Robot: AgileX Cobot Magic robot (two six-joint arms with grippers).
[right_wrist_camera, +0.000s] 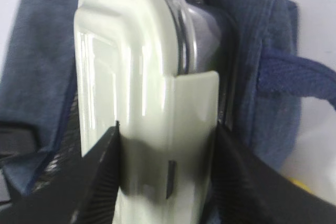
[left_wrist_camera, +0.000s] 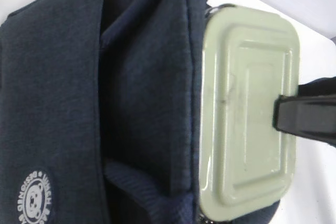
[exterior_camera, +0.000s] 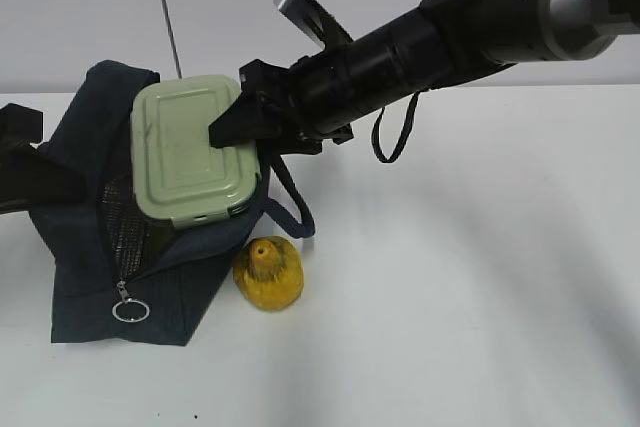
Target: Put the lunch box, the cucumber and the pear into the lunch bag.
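One pear (exterior_camera: 268, 274), one lunch bag (exterior_camera: 100, 207), one lunch box (exterior_camera: 193, 152) in right gripper (exterior_camera: 232, 137).

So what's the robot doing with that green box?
The right end effector is clamped on the lunch box and holds it at the open mouth of the lunch bag, only partly in. The left arm sits at the bag's far left side; its end effector is closed. The pear waits on the table beside the bag. No cucumber is visible.

White table (exterior_camera: 480, 297); pale grey wall (exterior_camera: 80, 7) behind.
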